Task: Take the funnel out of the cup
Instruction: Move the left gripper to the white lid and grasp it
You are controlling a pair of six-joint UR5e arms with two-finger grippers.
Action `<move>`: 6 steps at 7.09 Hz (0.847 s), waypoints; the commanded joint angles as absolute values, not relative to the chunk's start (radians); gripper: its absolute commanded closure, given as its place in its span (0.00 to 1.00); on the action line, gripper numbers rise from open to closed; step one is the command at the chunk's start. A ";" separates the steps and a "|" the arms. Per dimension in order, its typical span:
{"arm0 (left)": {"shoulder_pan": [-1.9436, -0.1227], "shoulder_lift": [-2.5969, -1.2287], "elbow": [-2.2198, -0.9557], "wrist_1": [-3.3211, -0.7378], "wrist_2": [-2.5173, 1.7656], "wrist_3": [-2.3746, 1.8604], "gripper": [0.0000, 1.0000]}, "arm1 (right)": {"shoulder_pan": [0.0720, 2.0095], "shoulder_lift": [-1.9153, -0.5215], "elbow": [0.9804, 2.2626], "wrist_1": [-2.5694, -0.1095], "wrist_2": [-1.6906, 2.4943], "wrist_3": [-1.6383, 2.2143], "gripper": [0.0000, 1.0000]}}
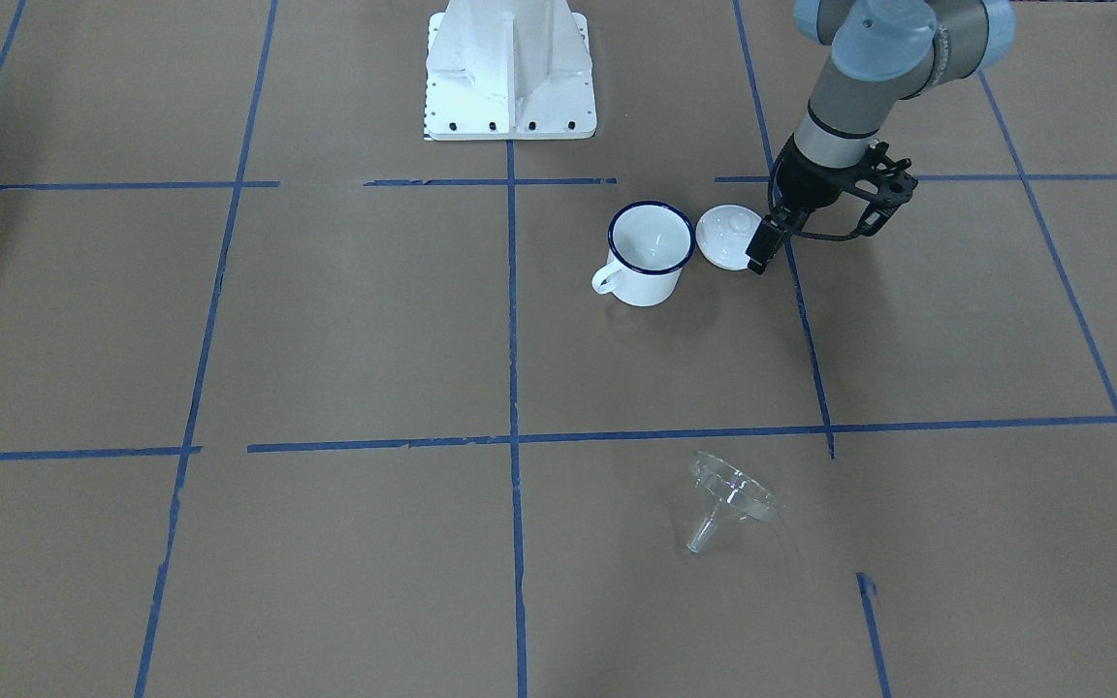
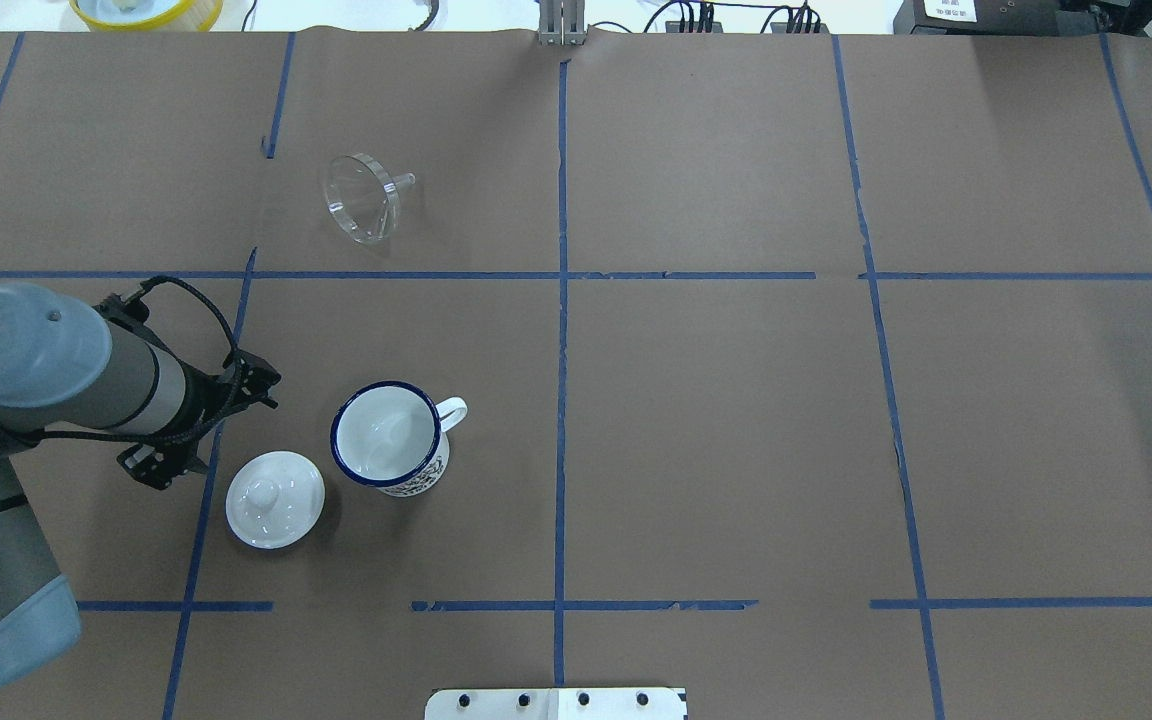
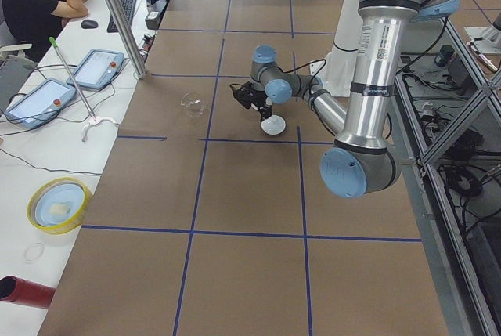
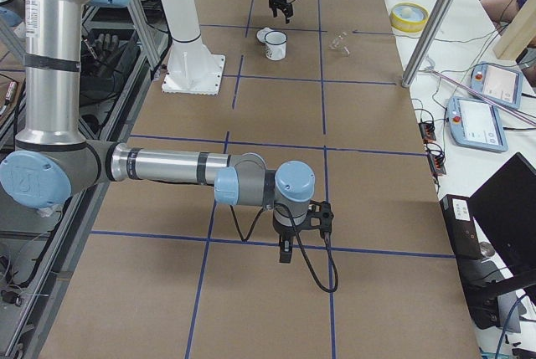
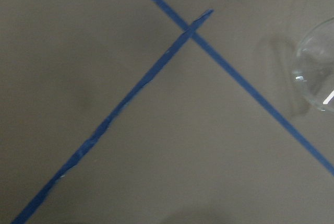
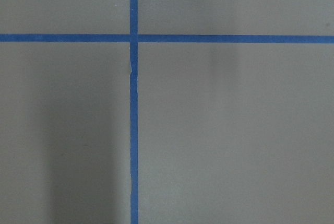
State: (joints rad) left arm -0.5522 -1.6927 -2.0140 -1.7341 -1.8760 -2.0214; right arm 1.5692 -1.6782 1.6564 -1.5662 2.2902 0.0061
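The clear funnel [image 1: 728, 494] lies on its side on the brown paper, well away from the cup; it also shows in the overhead view [image 2: 364, 197] and at the right edge of the left wrist view [image 5: 315, 72]. The white mug [image 1: 651, 254] with a blue rim stands upright and empty [image 2: 388, 437]. My left gripper [image 1: 758, 262] hangs just beside the white knobbed lid [image 1: 725, 236], holds nothing, and its fingers look apart in the right side view. My right gripper [image 4: 285, 254] hovers low over bare paper far from the mug; it is open.
The lid [image 2: 275, 499] lies flat next to the mug on the side away from its handle. The robot's white base plate [image 1: 510, 78] is behind the mug. Blue tape lines [image 2: 561, 300] cross the table. A yellow bowl [image 2: 146, 10] sits past the far edge.
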 commanded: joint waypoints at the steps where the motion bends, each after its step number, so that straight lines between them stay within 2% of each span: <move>1: -0.479 -1.674 -2.019 -1.721 -1.824 -2.143 0.00 | 1.569 -1.678 1.657 -1.566 2.290 0.006 0.00; 3: -0.474 -1.695 -2.014 -1.721 -1.819 -2.154 0.00 | 1.569 -1.678 1.655 -1.566 2.290 0.006 0.00; 6: -0.466 -1.712 -2.010 -1.721 -1.821 -2.166 0.12 | 1.569 -1.678 1.657 -1.566 2.290 0.006 0.00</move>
